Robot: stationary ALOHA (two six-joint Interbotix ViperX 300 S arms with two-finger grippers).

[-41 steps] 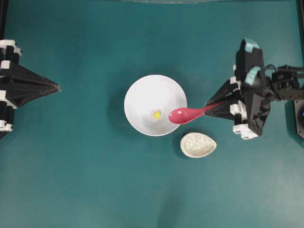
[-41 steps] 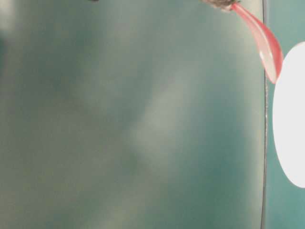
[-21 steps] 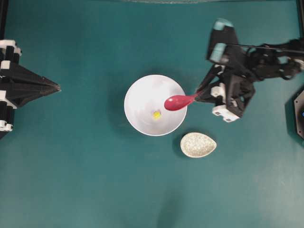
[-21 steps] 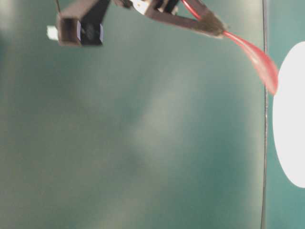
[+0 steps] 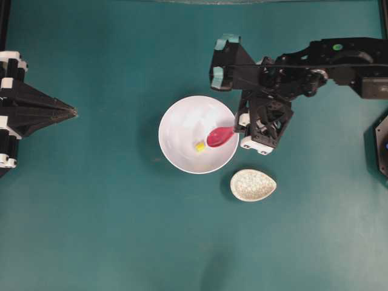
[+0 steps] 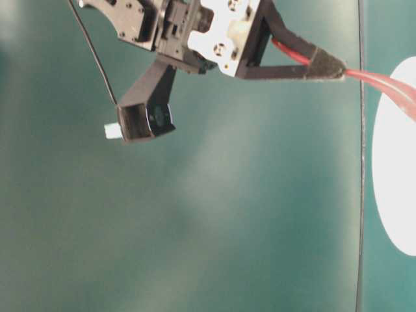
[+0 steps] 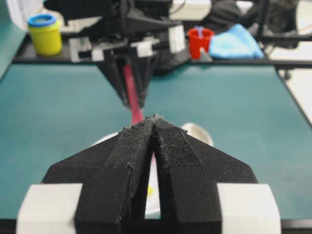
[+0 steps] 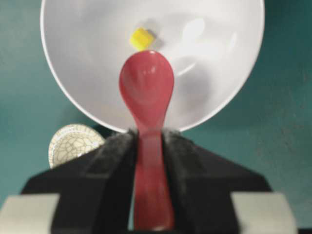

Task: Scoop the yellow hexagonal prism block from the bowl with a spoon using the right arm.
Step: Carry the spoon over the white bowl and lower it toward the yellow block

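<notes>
Right wrist view: right gripper (image 8: 147,146) clamps the red spoon (image 8: 147,92) by its handle, scoop angled into the white bowl (image 8: 87,92), tip just short of the yellow block (image 8: 141,38) at upper centre, lined up to slide underneath.

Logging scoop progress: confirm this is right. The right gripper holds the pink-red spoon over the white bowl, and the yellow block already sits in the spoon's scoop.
Not quite. The right gripper does hold the spoon over the bowl, but the yellow block lies on the bowl's floor just beyond the scoop's tip, as the right wrist view shows.
</notes>
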